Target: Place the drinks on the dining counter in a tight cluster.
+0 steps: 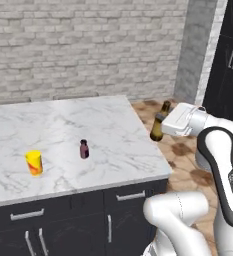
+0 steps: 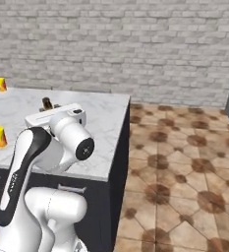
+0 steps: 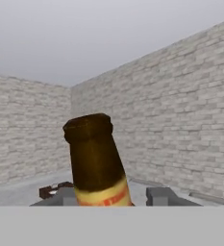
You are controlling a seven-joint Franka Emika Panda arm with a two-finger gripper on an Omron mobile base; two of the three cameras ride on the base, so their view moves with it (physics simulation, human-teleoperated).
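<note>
Pincer [image 3: 112,194] clenched on brown bottle [image 1: 159,122] — held just off table [image 1: 88,125] edge at 3 o'clock; bottle base cut off in hand view. Maroon bottle [image 1: 84,149] mid-table; yellow cup [image 1: 34,162] at its 9 o'clock.

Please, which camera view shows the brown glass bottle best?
The left base view: the whole brown glass bottle shows, tilted, beside the counter edge. The hand view gives only its neck and label, close; the right base view only its top.
</note>
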